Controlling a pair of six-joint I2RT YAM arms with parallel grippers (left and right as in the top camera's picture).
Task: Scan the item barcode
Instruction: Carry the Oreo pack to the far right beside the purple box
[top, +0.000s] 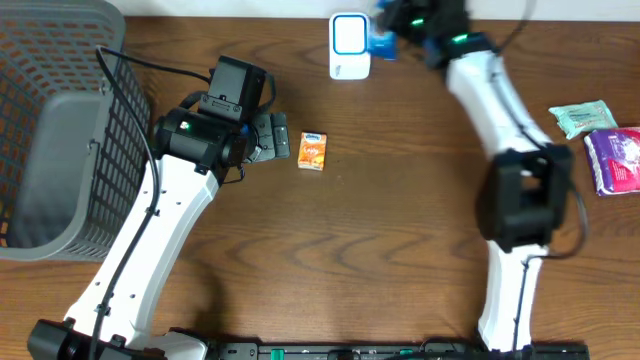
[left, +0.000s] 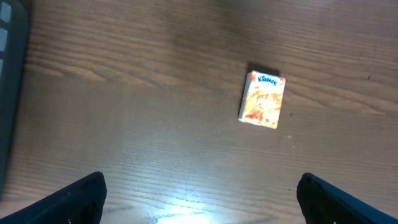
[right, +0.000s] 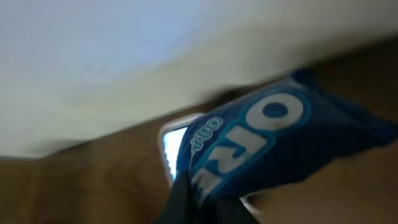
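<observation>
We see grey plastic mesh basket (top: 60, 120) far left. Left gripper (top: 272, 135) wide open, holding nothing. Small orange Kleenex tissue pack (top: 312, 151) lies just beside it on brown wooden table (top: 380, 220). White box scanner with blue screen (top: 349, 45) at far edge. Blue crinkly Oreo packet (top: 383, 40) just right of scanner, pinched tight in right gripper (top: 405, 25). Green soft packet (top: 580, 118) and purple soft packet (top: 615, 158) far right.

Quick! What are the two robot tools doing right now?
Left tool: open, holding nothing.
Right tool: shut on the blue Oreo pack.
</observation>
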